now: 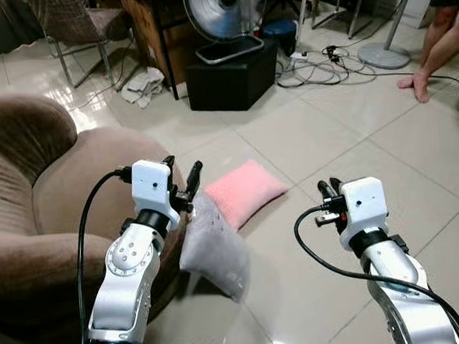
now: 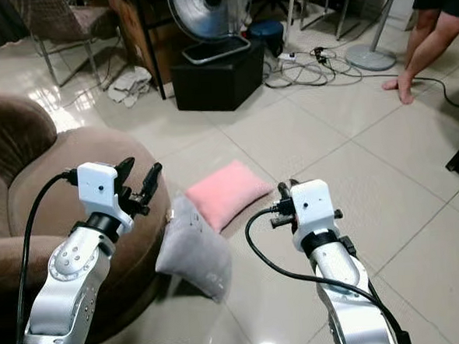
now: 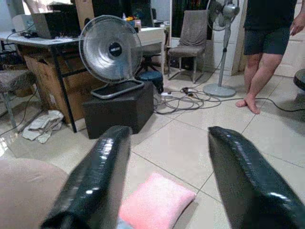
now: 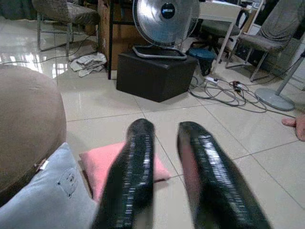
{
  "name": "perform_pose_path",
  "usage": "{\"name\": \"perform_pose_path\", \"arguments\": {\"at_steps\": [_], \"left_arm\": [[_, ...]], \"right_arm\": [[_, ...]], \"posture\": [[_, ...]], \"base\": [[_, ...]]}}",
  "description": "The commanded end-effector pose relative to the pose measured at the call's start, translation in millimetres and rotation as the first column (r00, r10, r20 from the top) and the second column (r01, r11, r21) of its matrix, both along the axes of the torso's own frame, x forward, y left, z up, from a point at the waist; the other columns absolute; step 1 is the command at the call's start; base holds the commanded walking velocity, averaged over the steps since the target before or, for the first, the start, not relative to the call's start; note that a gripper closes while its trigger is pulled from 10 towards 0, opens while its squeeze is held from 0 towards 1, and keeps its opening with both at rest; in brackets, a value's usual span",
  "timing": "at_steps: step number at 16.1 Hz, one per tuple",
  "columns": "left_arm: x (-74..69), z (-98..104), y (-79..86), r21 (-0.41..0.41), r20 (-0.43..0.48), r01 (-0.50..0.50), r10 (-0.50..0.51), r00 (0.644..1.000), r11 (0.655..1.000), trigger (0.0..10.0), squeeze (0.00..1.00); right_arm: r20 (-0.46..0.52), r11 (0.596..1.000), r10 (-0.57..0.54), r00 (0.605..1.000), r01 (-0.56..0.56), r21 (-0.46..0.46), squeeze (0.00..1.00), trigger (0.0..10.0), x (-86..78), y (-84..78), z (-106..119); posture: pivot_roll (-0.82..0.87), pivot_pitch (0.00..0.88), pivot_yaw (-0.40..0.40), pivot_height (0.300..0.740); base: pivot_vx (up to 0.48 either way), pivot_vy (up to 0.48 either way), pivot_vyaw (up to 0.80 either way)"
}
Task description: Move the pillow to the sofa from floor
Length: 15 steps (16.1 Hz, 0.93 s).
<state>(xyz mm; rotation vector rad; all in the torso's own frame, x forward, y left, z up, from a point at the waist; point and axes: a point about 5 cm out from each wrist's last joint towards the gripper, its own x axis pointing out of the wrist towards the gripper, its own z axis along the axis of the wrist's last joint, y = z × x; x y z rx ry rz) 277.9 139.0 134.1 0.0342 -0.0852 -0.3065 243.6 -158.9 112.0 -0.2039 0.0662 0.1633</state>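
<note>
Occupying the left side of the head views, the brown sofa [image 1: 36,199] is seen with its rounded seat bulging toward the middle of the frame. The left gripper [image 1: 185,177] is held up in front of that seat edge, its fingers [image 3: 97,176] spread apart and released, with nothing between them. Just below and right of it, a grey pillow [image 1: 215,247] is propped on the floor [image 1: 329,142], leaning against the front of the sofa. Touching its upper edge, a pink pillow [image 1: 242,191] lies flat on the tiles at the centre of the frame. At lower right, the right gripper [image 1: 326,188] is raised over bare floor, well apart from both cushions; its fingers [image 4: 131,176] are nearly closed, a narrow gap left between them, and nothing is grasped. At the top of the frame a fan [image 1: 224,12] stands on a black box [image 1: 231,74], and a person's leg [image 1: 440,46] is seen at upper right.

The step is judged to be an approach, with no pillow yet picked up. A good grasp would be made by lowering the opened left fingers onto a free corner or edge of a cushion, so enough soft fabric is pinched. The lift should be carried clear over the seat edge before release.
</note>
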Motion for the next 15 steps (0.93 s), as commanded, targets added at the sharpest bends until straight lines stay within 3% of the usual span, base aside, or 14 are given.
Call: {"name": "perform_pose_path", "arguments": {"at_steps": [1,5,6,7,10,11,12,13,14,15], "left_arm": [[-0.3,2.5,3.4,0.000,0.005,-0.005,0.005,1.000,1.000,10.0,1.00],[-0.3,2.8,5.3,0.003,0.006,-0.007,0.007,1.000,1.000,10.0,1.00],[-0.6,2.8,5.8,0.010,0.009,-0.006,0.006,1.000,1.000,10.0,1.00],[-0.6,2.7,6.3,0.012,0.009,-0.007,0.007,1.000,1.000,10.0,1.00],[-0.5,2.7,7.5,0.011,0.009,-0.012,0.011,1.000,1.000,10.0,1.00],[-0.7,2.4,8.0,0.006,0.006,-0.014,0.014,1.000,1.000,10.0,1.00],[-0.7,2.2,8.6,0.000,0.002,-0.017,0.017,1.000,1.000,10.0,1.00],[-0.7,2.3,8.7,-0.001,0.002,-0.017,0.017,1.000,1.000,10.0,1.00],[-0.3,2.5,9.3,-0.005,0.000,-0.021,0.021,1.000,1.000,10.0,1.00],[0.3,2.6,9.8,-0.011,-0.005,-0.025,0.025,1.000,1.000,10.0,1.00]], "right_arm": [[0.013,1.000,0.007,1.000,-0.007,0.001,1.00,10.0,0.1,-1.4,2.6],[0.018,0.998,0.014,1.000,-0.012,-0.070,1.00,10.0,-0.4,-1.6,-0.2],[0.011,0.997,0.016,1.000,-0.015,-0.075,0.84,10.0,-0.5,-1.1,-1.8],[0.007,0.995,0.035,0.999,-0.034,-0.098,0.00,10.0,-1.1,0.7,-2.2],[0.006,0.989,0.070,0.998,-0.068,-0.131,0.00,10.0,-2.4,5.3,-3.4],[-0.002,0.994,0.066,0.998,-0.066,-0.091,0.00,10.0,-2.7,5.9,-4.1],[-0.011,0.998,0.064,0.998,-0.064,-0.010,0.38,10.0,-3.6,5.4,-3.6],[-0.011,0.998,0.062,0.998,-0.062,-0.003,0.38,10.0,-3.7,5.0,-3.4],[-0.006,0.998,0.068,0.998,-0.068,0.000,1.00,10.0,-3.7,4.7,-2.7],[-0.002,0.997,0.081,0.997,-0.081,0.002,1.00,10.0,-3.5,5.7,-2.0]], "posture": [[-0.03,0.036,0.045,0.740],[-0.03,0.029,0.045,0.740],[-0.03,0.027,0.047,0.740],[-0.03,0.027,0.048,0.740],[-0.03,0.026,0.048,0.740],[-0.03,0.027,0.048,0.740],[-0.03,0.027,0.048,0.740],[-0.03,0.027,0.048,0.740],[-0.03,0.029,0.049,0.740],[-0.02,0.030,0.049,0.740]], "base": [[0.289,0.000,0.00],[0.321,0.000,0.00],[0.326,0.000,0.00],[0.334,0.000,0.00],[0.336,0.000,0.00],[0.341,0.000,0.00],[0.345,0.000,0.00],[0.345,0.000,0.00],[0.341,0.000,0.00],[0.326,0.000,0.00]]}}
